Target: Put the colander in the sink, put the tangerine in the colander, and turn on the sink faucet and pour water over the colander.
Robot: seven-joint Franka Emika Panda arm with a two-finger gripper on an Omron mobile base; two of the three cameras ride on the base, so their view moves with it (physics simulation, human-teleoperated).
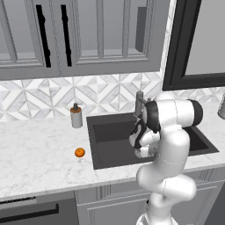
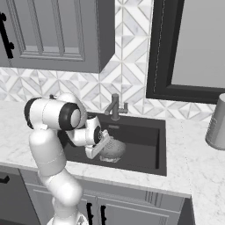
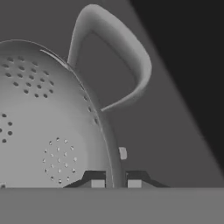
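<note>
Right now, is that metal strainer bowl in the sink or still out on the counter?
In the sink. The colander sits low inside the dark basin, and the fingers are pinched on its rim.

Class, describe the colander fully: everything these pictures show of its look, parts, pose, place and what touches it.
The colander is a round grey metal bowl with clusters of small holes and a curved loop handle at its rim. It sits down inside the dark sink, tilted toward one side in the right base view. The gripper is shut on its thin rim beside that handle, one finger inside the bowl, one outside. It holds nothing visible.
</note>
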